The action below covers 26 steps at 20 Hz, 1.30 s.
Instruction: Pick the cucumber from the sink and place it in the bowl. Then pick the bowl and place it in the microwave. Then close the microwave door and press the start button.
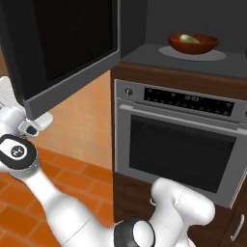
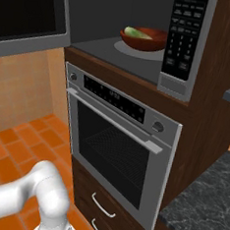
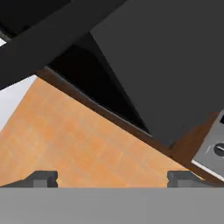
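Observation:
The reddish-brown bowl [image 1: 193, 44] [image 2: 143, 39] sits on the floor of the open microwave [image 1: 144, 54] [image 2: 108, 46], with the pale green cucumber [image 1: 189, 38] [image 2: 138, 33] lying in it. The microwave door [image 1: 67, 48] [image 2: 27, 15] stands swung out to the left. My gripper [image 1: 36, 124] is low at the door's outer bottom corner, on the side away from the cavity and far from the bowl. In the hand view the gripper [image 3: 112, 179] is open, its fingertips [image 3: 43, 178] wide apart with nothing between them, facing the door's dark panel [image 3: 162, 65].
The microwave's keypad panel [image 2: 185, 39] is on the right of the cavity. Below is a steel oven [image 1: 178, 144] [image 2: 115, 132] with a bar handle and knobs. An orange tiled wall and floor [image 1: 77, 120] lie left. A dark stone counter [image 2: 203, 203] is at the right.

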{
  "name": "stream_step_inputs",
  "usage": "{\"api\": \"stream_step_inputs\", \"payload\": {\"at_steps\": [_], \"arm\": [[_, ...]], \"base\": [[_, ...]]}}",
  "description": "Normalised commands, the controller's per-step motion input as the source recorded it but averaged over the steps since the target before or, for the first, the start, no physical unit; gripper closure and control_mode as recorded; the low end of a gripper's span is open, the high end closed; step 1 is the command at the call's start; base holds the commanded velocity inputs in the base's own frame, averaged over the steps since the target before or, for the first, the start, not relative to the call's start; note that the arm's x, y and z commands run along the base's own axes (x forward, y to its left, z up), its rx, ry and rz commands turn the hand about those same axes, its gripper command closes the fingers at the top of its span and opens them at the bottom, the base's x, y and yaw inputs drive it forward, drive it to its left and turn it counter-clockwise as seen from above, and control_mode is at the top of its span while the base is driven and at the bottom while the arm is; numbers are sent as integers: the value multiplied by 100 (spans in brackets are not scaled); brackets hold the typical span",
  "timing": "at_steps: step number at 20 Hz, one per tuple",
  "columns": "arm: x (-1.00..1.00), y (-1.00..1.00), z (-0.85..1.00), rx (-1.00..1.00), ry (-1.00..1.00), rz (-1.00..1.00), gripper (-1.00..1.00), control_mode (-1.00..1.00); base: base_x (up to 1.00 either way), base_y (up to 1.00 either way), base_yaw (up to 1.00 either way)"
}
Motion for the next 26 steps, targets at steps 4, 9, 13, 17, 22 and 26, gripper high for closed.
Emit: {"api": "stream_step_inputs", "payload": {"at_steps": [4, 9, 13, 17, 22, 26], "arm": [[-33, -93, 34, 23, -32, 0, -100, -100], [-35, -93, 26, 24, -33, 0, -100, -100], [-39, -99, 19, 25, -31, 0, -100, -100], [-35, -100, 17, 27, -28, 0, -100, -100], [-18, -100, 19, 29, -22, 0, -100, -100], [0, -100, 13, 25, -4, 0, -100, -100]], "base": [[0, 0, 0], [0, 0, 0], [0, 0, 0], [0, 0, 0], [0, 0, 0], [0, 0, 0]]}}
